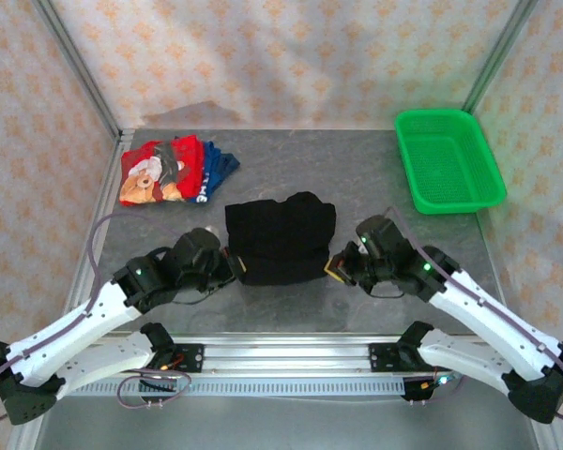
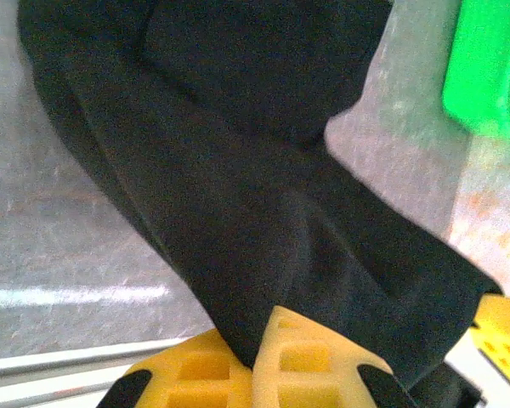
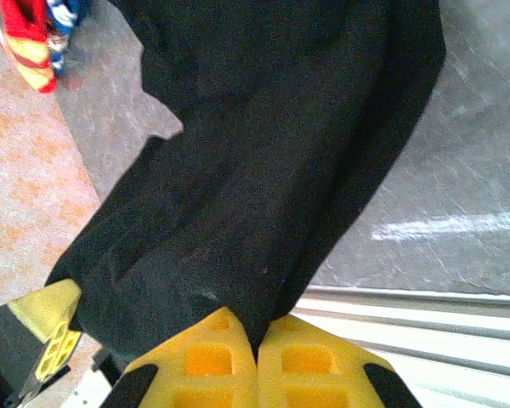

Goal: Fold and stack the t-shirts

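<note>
Black t-shirt (image 1: 280,242) is a partly folded, roughly square bundle, partly lifted off the table (image 1: 375,187), left of the green basket (image 1: 446,161) and nearer the arm bases than it. Left gripper (image 1: 227,269) stands at the bundle's edge farthest from the basket, its yellow pads pressed together on a fold of black cloth. Right gripper (image 1: 341,269) pinches the edge nearest the basket in the same manner. Red t-shirt (image 1: 159,171) with a bear print and blue t-shirt (image 1: 220,167) lie stacked together well left of the basket. Risks, as judged: each pinch may hold only some of the layers, so a lift could leave the lower cloth behind and open the fold. If one arm travels ahead of the other, the cloth could skew or slip from the pads. Cloth is matte, soft and limp, hanging in broad creases. The pads are moulded with square recesses. The table is speckled grey with a slight sheen, and the basket is rigid, rectangular perforated plastic
</note>
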You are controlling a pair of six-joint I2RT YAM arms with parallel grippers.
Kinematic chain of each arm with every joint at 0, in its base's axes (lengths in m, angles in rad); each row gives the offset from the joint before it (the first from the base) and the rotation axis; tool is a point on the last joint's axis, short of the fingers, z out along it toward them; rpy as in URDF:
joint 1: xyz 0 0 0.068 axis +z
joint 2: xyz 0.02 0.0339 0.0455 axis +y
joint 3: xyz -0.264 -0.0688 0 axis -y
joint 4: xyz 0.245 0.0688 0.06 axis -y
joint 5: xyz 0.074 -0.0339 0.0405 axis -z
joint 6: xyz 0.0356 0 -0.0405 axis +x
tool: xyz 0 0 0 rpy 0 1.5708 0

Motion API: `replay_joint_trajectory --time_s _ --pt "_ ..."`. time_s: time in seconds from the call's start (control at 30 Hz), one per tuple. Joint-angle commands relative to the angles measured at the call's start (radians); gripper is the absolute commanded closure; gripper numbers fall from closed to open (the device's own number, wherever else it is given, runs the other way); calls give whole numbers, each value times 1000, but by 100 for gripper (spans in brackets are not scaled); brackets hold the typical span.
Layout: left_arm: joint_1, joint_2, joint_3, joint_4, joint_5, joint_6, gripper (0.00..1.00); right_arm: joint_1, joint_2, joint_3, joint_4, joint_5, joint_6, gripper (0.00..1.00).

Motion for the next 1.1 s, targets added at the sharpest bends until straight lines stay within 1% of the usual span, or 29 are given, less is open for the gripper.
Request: replay_joint_trajectory --time_s 0.0,0.17,0.3,0.4,0.6,0.7,0.73,0.77,0.8,0.83,0.87,0.9,0.97,1.0,1.03,1.07 --pt "103 48 54 -33 8 60 100 -73 81 78 -39 1 -99 100" --pt "272 170 106 10 113 149 100 -237 254 182 -19 -107 -224 100" --pt "365 311 173 36 167 225 100 -329 437 301 -29 -160 -325 100" --pt "426 408 231 32 178 282 100 -389 566 379 -34 -194 -376 100" --pt "519 610 333 66 202 363 100 -462 821 560 -79 -213 -471 100" --pt "548 733 385 107 199 394 100 -486 945 627 -57 -221 -486 100" --pt "553 774 403 113 188 399 100 -491 987 652 -52 -221 -489 97" --pt "562 825 424 133 192 402 100 -500 1041 689 -45 -231 -493 91" --pt "569 874 451 165 208 409 89 -512 1092 737 -47 -227 -499 83" --pt "576 912 491 160 206 408 75 -524 1138 786 -50 -218 -497 73" --pt "586 952 548 154 203 402 56 -536 1179 840 -44 -213 -492 60" --pt "592 975 608 160 217 396 45 -551 1216 904 -53 -226 -484 56" --pt "595 987 749 103 202 400 34 -562 1221 1020 -68 -234 -507 45" --pt "596 981 846 51 194 413 25 -562 1202 1088 -107 -207 -547 39" --pt "596 967 920 8 188 427 16 -562 1183 1147 -154 -188 -587 35" --pt "595 940 986 -36 184 441 9 -562 1159 1210 -216 -168 -630 32"
